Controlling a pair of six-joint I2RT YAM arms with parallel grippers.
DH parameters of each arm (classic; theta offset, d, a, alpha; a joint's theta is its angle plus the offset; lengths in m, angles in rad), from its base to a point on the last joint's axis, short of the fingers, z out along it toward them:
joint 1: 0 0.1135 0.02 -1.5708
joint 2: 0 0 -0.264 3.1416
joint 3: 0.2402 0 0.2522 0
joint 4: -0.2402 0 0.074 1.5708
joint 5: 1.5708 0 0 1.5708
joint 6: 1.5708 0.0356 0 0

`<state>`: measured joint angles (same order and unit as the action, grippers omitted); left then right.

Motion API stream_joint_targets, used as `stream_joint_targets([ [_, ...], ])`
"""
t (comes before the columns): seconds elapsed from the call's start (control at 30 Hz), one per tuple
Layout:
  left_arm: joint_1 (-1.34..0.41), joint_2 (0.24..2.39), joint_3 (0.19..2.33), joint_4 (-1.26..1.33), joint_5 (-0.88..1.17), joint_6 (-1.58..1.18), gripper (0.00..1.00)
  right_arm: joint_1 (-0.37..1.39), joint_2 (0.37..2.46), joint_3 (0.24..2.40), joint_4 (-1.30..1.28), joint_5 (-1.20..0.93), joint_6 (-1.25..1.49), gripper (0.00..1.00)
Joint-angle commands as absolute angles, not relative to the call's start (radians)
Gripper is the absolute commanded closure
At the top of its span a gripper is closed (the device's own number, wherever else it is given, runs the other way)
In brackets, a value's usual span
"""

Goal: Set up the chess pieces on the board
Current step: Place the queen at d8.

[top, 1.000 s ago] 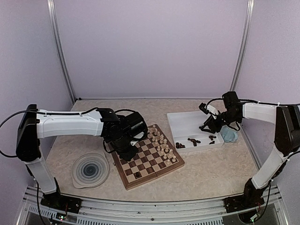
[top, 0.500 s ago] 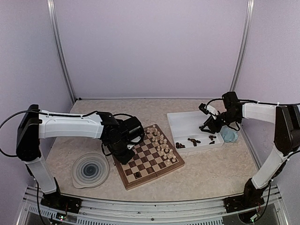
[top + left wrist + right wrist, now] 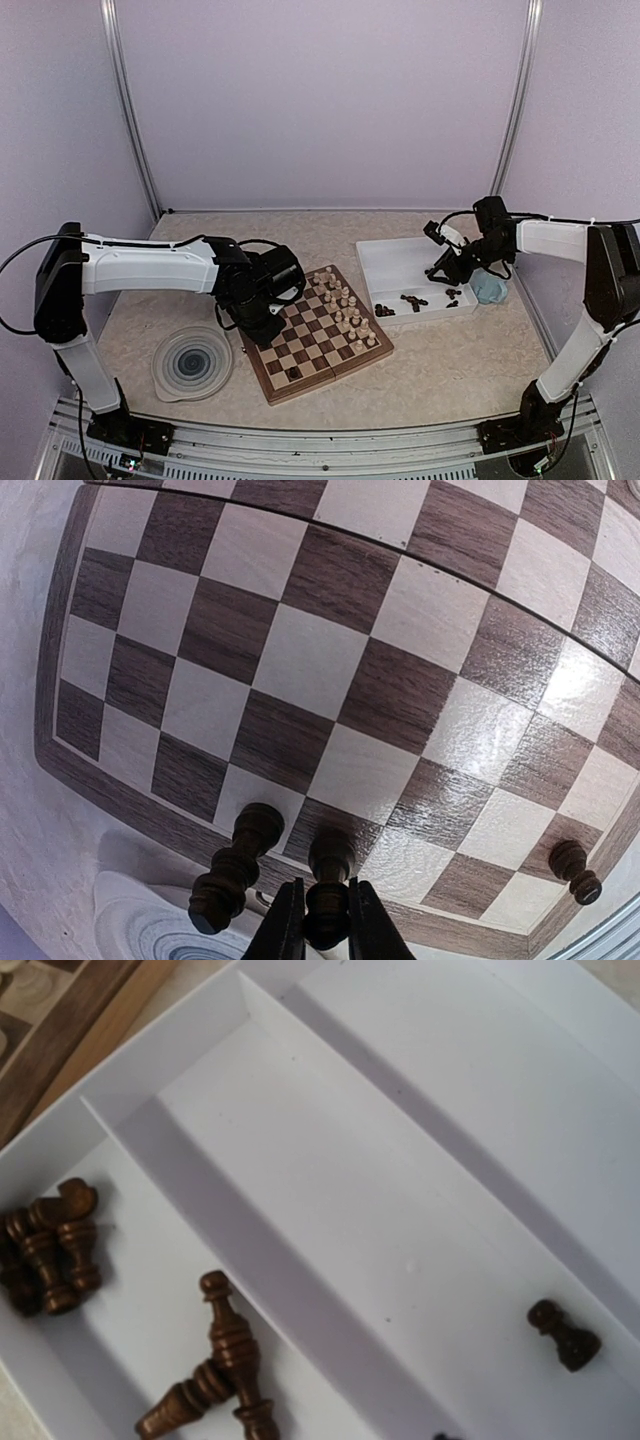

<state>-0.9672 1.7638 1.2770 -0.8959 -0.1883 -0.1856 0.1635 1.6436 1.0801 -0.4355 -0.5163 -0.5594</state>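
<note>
Leftward along the board (image 3: pixel 312 352) is where the left gripper (image 3: pixel 262 322) has been drifting, so it is now hanging a little nearer the blue-swirl plate (image 3: pixel 192 362) than a second ago. The right arm is keeping its earlier pose.

A beige speckled desk (image 3: pixel 440 370) is carrying everything, with pale lilac walls (image 3: pixel 320 110) and aluminium rails (image 3: pixel 130 110) closing it in on three sides.

In the left wrist view the glossy checkered wood is filling the frame. The left gripper's fingers are opening around a dark brown piece (image 3: pixel 329 865), a small turned figure with a round head, over the edge row; whether it is touching the square I cannot tell. A taller dark piece (image 3: pixel 232 865) is standing just beside it, and a dark pawn (image 3: pixel 572 858) is standing well apart near the corner. Cream pieces (image 3: pixel 345 305) are crowding the board's far right side.

The right gripper (image 3: pixel 447 268) is hovering over the white tray (image 3: pixel 400 262), and its fingers are too small to read as wide or narrow. Loose dark pieces (image 3: pixel 225 1375) are lying on the smooth plastic, with a lone pawn (image 3: pixel 565 1335) apart from them. A pale blue object (image 3: pixel 490 287) is lying just beside the tray.

Bare desk is stretching in front of the board and behind it.
</note>
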Motion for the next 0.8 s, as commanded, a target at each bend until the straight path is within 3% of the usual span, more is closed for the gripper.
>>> stream_joint_targets([
  [0.0, -0.963, 1.74, 1.268, -0.88, -0.193, -0.196, 0.79, 0.178, 1.662, 1.07, -0.439, -0.531, -0.564, 0.52],
  [0.3, -0.965, 1.725, 1.288, -0.905, -0.195, -0.204, 0.71, 0.179, 1.659, 1.077, -0.446, -0.543, -0.559, 0.52],
  [0.53, -0.977, 1.654, 1.477, -0.958, -0.176, -0.19, 0.6, 0.175, 1.622, 1.108, -0.469, -0.558, -0.565, 0.52],
  [0.77, -0.947, 1.607, 1.542, -0.822, -0.204, -0.157, 0.52, 0.162, 1.647, 1.144, -0.548, -0.559, -0.627, 0.53],
])
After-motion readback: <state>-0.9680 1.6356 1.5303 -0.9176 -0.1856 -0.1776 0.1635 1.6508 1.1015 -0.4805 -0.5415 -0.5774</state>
